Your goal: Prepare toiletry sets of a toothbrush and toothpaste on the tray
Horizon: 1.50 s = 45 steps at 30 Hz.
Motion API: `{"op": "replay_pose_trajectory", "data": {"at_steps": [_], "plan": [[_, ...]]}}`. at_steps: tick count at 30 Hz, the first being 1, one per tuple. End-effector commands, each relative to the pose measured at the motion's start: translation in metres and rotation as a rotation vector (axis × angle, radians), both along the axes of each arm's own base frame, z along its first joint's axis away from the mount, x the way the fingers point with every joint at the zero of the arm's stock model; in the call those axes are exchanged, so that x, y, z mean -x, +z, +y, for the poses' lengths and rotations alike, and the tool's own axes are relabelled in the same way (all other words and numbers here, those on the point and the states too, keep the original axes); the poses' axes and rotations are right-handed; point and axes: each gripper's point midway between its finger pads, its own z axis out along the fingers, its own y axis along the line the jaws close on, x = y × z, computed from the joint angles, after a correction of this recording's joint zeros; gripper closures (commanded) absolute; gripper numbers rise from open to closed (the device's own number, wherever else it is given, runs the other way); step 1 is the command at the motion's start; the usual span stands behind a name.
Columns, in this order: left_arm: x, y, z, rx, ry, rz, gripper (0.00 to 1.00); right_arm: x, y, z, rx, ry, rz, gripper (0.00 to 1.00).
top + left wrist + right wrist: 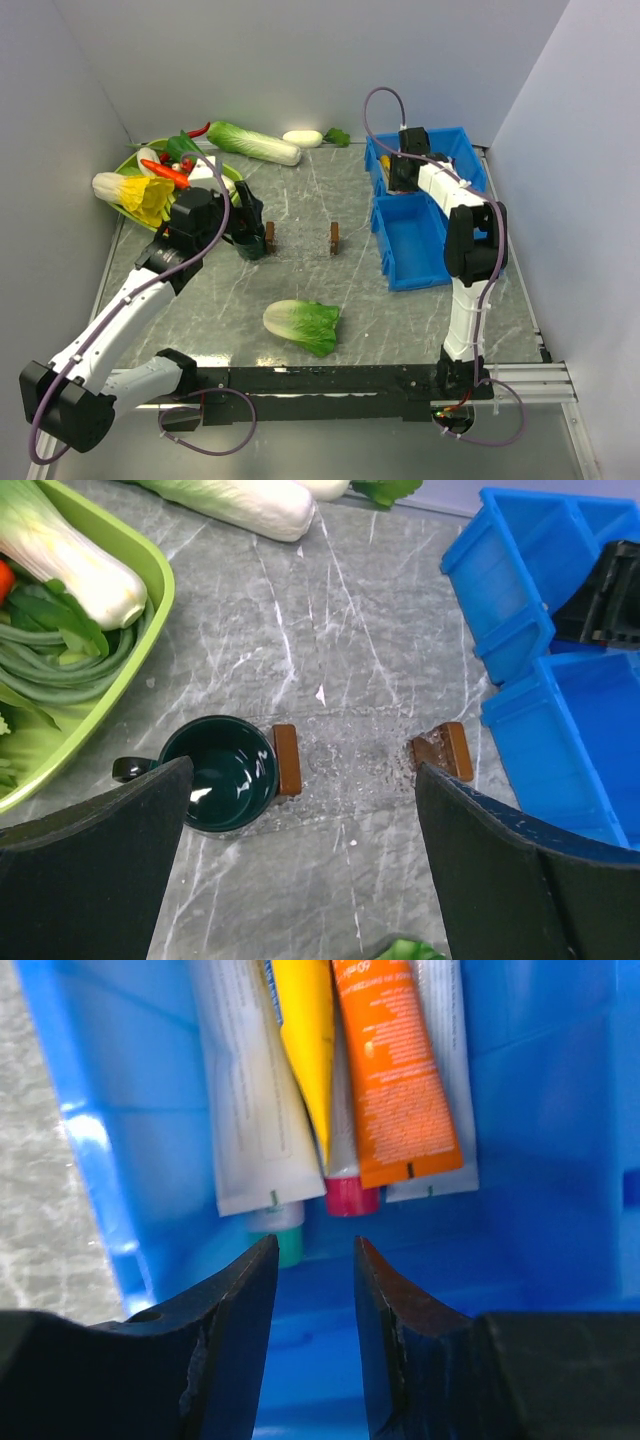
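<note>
Hovering at the toothpaste bin

A cabbage head point(302, 326) is lying nearest the arm bases. Beyond it, the left gripper point(302, 775) is hanging with its fingers wide apart and empty over a dark green mug point(220, 772), which has a brown block point(287, 759) just beside it. Farther off, the right gripper point(315, 1250) is pointing into a blue bin point(560, 1110). Its fingers are narrowly apart, gripping nothing, just short of the yellow toothpaste tube point(305, 1030) and orange toothpaste tube point(395, 1070) lying among white tubes point(245, 1090).

Dark mug point(218, 775) seemingly touching brown block point(286, 759); 2nd block point(447, 751) apart; cabbage point(301, 326) nearby.
</note>
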Motion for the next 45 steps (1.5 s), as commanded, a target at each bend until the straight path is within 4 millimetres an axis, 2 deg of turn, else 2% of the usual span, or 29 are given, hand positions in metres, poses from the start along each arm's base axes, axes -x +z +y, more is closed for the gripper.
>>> {"op": "replay_pose_trajectory", "data": {"at_steps": [1,2,3,4,9,17,19,25,32,38,42,45], "plan": [[0.0,0.026,-0.002,0.015,-0.012,-0.021,0.03,-0.027,0.011,-0.014,0.058,0.013,-0.059,0.57],[0.0,0.028,-0.002,0.029,-0.003,-0.02,0.04,-0.03,0.003,-0.013,0.066,0.023,-0.049,0.57],[0.0,0.028,0.0,0.036,0.008,-0.021,0.04,-0.036,0.007,-0.015,0.075,0.03,-0.067,0.58],[0.0,0.031,0.001,0.046,0.017,-0.026,0.04,-0.039,0.001,-0.017,0.084,0.033,-0.055,0.58],[0.005,0.039,0.009,0.101,0.074,-0.046,0.03,-0.057,0.014,-0.014,0.07,0.068,-0.108,0.59],[0.004,0.037,0.022,0.074,0.144,-0.029,0.04,-0.071,0.015,-0.011,0.019,0.104,-0.113,0.6],[0.004,0.037,0.023,0.083,0.153,-0.027,0.03,-0.072,0.014,-0.015,0.02,0.096,-0.11,0.61],[0.006,0.039,0.026,0.085,0.167,-0.036,0.04,-0.068,0.008,-0.012,-0.012,0.118,-0.084,0.61],[0.009,0.038,0.03,0.09,0.181,-0.035,0.04,-0.061,0.001,-0.008,-0.023,0.132,-0.042,0.58],[0.011,0.038,0.03,0.108,0.186,-0.035,0.04,-0.061,-0.004,-0.013,-0.009,0.116,-0.021,0.56],[0.013,0.035,0.03,0.11,0.185,-0.016,0.03,-0.065,-0.005,-0.013,-0.001,0.143,-0.026,0.62],[0.017,0.028,0.032,0.098,0.19,0.014,0.04,-0.066,-0.007,-0.011,-0.009,0.169,-0.025,0.75]]}}
